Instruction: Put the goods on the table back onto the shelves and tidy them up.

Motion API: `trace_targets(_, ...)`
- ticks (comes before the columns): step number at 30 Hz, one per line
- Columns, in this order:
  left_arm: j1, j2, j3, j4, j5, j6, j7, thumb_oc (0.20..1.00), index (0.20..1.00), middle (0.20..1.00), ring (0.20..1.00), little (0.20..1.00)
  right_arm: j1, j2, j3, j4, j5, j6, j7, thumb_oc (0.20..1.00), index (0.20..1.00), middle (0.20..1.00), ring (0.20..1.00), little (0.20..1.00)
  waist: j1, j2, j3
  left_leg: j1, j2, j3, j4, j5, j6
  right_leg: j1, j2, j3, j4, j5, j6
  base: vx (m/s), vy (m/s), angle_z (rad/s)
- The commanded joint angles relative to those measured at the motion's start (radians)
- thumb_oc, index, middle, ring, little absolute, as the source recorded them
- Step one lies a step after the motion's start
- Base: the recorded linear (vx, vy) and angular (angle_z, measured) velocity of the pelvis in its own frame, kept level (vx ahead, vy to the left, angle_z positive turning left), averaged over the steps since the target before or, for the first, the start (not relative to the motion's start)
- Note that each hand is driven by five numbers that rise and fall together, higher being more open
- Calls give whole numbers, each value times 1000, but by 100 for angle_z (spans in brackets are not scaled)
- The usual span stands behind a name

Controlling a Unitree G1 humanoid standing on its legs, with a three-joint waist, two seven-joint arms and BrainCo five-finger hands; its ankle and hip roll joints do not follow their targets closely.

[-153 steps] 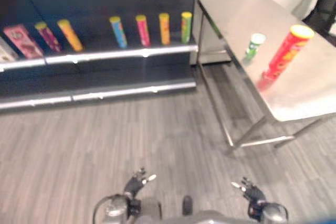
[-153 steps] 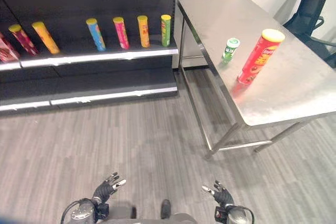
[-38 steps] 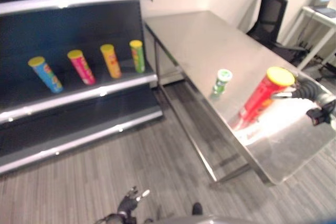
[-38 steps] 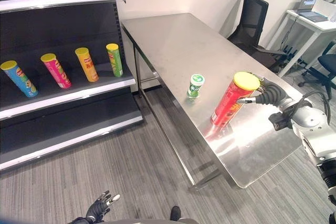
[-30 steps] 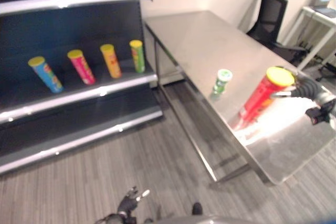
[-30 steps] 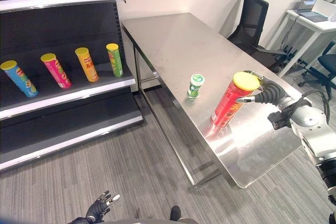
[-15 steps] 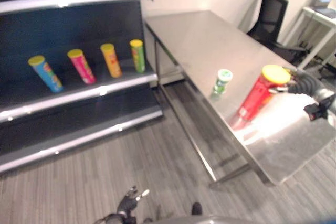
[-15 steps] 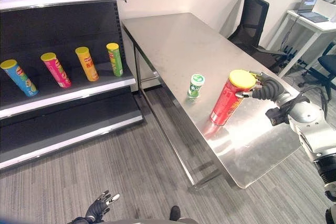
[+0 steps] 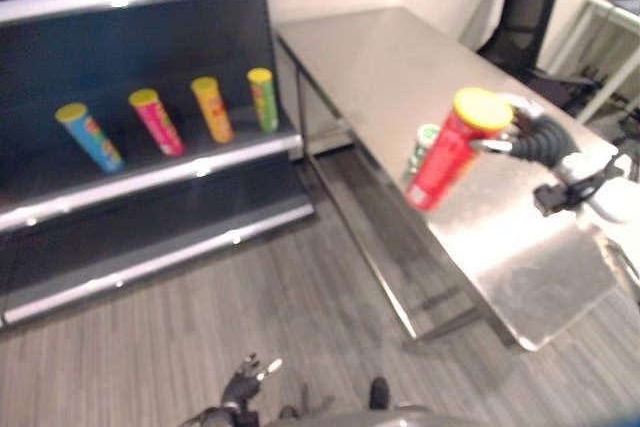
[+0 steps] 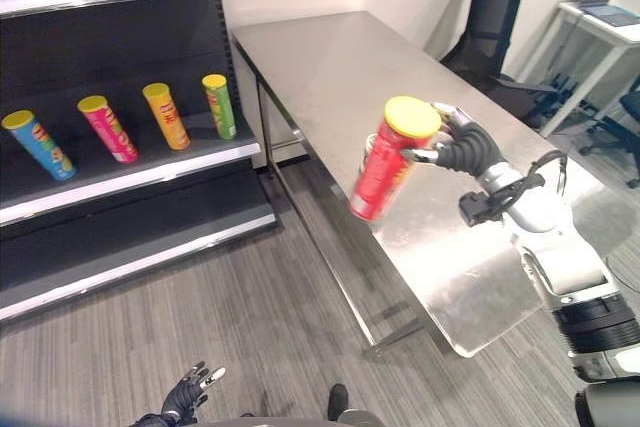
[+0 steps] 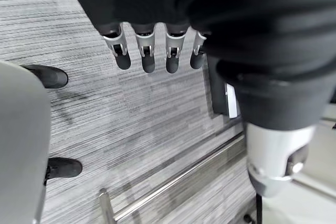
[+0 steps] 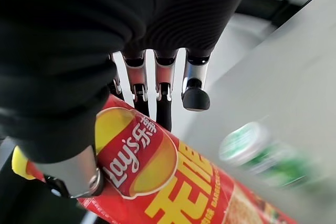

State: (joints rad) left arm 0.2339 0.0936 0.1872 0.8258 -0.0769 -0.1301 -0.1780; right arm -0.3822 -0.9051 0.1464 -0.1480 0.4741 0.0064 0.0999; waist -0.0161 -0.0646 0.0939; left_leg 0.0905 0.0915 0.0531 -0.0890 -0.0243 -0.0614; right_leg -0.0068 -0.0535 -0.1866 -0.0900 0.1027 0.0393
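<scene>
A tall red crisp can (image 10: 385, 162) with a yellow lid hangs tilted in the air over the table's (image 10: 330, 57) near long edge. My right hand (image 10: 465, 150) is shut on its upper end, fingers behind it and thumb (image 12: 68, 166) in front of it. A small green can (image 9: 422, 142) stands on the table just behind the red one, also seen as the green can (image 12: 252, 150) past my fingers. My left hand (image 10: 190, 392) hangs low over the floor, its fingers (image 11: 147, 51) straight and holding nothing.
The dark shelf unit's middle shelf (image 10: 130, 182) holds a blue can (image 10: 38, 145), a pink can (image 10: 107, 129), an orange can (image 10: 166, 116) and a green can (image 10: 219, 105). A black chair (image 10: 495, 32) and a white desk (image 10: 600, 17) stand beyond the table.
My right hand has closed on the red can, lifted it off the table and carried it left toward the table's edge. The camera has shifted a little.
</scene>
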Motion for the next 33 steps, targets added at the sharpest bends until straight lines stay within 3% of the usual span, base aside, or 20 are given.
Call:
trace_targets(1,-19,35,-25,-44,15,-24,0,1000,1000,1000,1000,1000,-124,3,-10,-111,48,-109,-70,200,200,200,200,200,34,-23,7,-52,44,61,111,84,-22,38,-54,55,3,0,12,-88,-80,25)
trace_targets(5,-12,40,-25,-55,23,-18,-20,1000,1000,1000,1000,1000,-89,58,-8,-237,14,-115,-76,200,200,200,200,200,19,-30,18,-6,162,88,84,76,-19,55,-94,45,3,20,23,4,54,78)
trace_targets(6,-11,40,-25,-55,23,-18,-20,1000,1000,1000,1000,1000,-87,58,-8,-239,14,-114,-76,200,200,200,200,200,19,-29,19,-1,163,89,79,78,-20,58,-92,45,3,19,23,96,91,41)
trace_targets(7,-13,48,-28,-46,27,-19,-22,1000,1000,1000,1000,1000,-75,72,-12,-253,11,-115,-76,200,200,200,200,200,12,-28,5,19,190,88,56,88,-17,62,-98,44,3,24,24,123,245,18)
trace_targets(8,-15,71,-42,-57,36,-14,-31,1000,1000,1000,1000,1000,-87,78,17,-290,1,-113,-81,200,200,200,200,200,-1,-28,-3,30,250,90,42,114,-11,70,-131,50,17,34,26,134,365,4)
trace_targets(9,-18,80,-47,-60,37,-13,-35,1000,1000,1000,1000,1000,-94,75,22,-292,-6,-115,-88,200,200,200,200,200,-4,-21,-2,41,267,75,46,125,-15,68,-145,50,33,36,24,74,453,11)
trace_targets(12,-32,90,-50,-79,33,-8,-37,1000,1000,1000,1000,1000,-124,76,54,-313,-16,-113,-93,200,200,200,200,200,-4,-9,2,43,247,25,45,125,-27,56,-170,65,41,38,9,-16,285,0)
trace_targets(15,-57,113,-85,-90,12,-7,-37,1000,1000,1000,1000,1000,-129,90,70,-309,-29,-104,-84,200,200,200,200,200,3,21,-7,25,171,50,2,91,-29,35,-273,25,9,48,-12,-60,680,15)
trace_targets(17,-50,116,-73,-97,4,-8,-36,1000,1000,1000,1000,1000,-163,89,100,-297,-39,-102,-89,200,200,200,200,200,14,27,-3,20,161,60,2,88,-26,16,-294,5,7,52,-11,-80,314,-15)
trace_targets(19,-32,122,-37,-117,-11,-3,-32,1000,1000,1000,1000,1000,-225,115,184,-278,-35,-94,-83,200,200,200,200,200,50,15,17,4,127,69,2,61,-19,7,-262,-15,29,45,-7,-197,374,-59)
trace_targets(20,-40,120,-9,-95,-22,-1,-16,1000,1000,1000,1000,1000,-225,109,217,-258,-40,-89,-63,200,200,200,200,200,64,-6,29,-31,79,62,2,35,-3,34,-159,48,104,31,6,-233,398,-63)
trace_targets(22,-27,112,2,-92,-15,-4,-17,1000,1000,1000,1000,1000,-229,127,246,-244,-24,-88,-47,200,200,200,200,200,84,-32,26,-60,31,45,2,38,12,68,-46,66,117,18,25,-141,268,-13)
trace_targets(23,-27,111,3,-92,-15,-4,-18,1000,1000,1000,1000,1000,-230,128,247,-243,-24,-88,-47,200,200,200,200,200,83,-32,25,-60,30,45,2,35,11,70,-46,65,116,16,26,-107,229,43)
trace_targets(24,-11,95,8,-99,-18,-4,-29,1000,1000,1000,1000,1000,-247,113,273,-228,-41,-85,-48,200,200,200,200,200,100,-65,16,-92,-28,34,2,39,27,82,27,95,72,14,18,-78,198,42)
trace_targets(25,-13,91,5,-90,-18,-4,-33,1000,1000,1000,1000,1000,-255,120,279,-224,-38,-83,-52,200,200,200,200,200,107,-77,20,-103,-52,32,2,40,36,73,54,103,45,13,13,-107,240,27)
trace_targets(26,-2,79,4,-96,-23,1,-35,1000,1000,1000,1000,1000,-270,129,286,-221,-54,-77,-54,200,200,200,200,200,117,-87,25,-105,-80,19,2,42,46,66,64,103,6,1,-17,-36,104,18)
trace_targets(29,9,69,1,-101,-21,2,-34,1000,1000,1000,1000,1000,-302,129,287,-210,-72,-70,-55,200,200,200,200,200,113,-79,32,-93,-89,10,2,66,42,67,66,120,5,10,-12,71,97,35)
trace_targets(30,4,22,18,-105,-43,7,-47,1000,1000,1000,1000,1000,-302,141,281,-170,-113,-57,-49,200,200,200,200,200,111,-64,44,-59,-75,56,2,72,34,80,48,85,3,8,-8,73,139,74)
trace_targets(31,0,25,16,-91,-39,7,-48,1000,1000,1000,1000,1000,-291,143,284,-165,-118,-51,-42,200,200,200,200,200,102,-56,53,-41,-53,80,2,68,32,89,37,67,3,3,-3,100,233,93)
trace_targets(33,11,38,30,-103,-41,9,-67,1000,1000,1000,1000,1000,-219,181,239,-168,-123,-39,-22,200,200,200,200,200,100,-64,23,-36,22,80,2,36,47,88,11,46,3,-19,2,66,127,79)
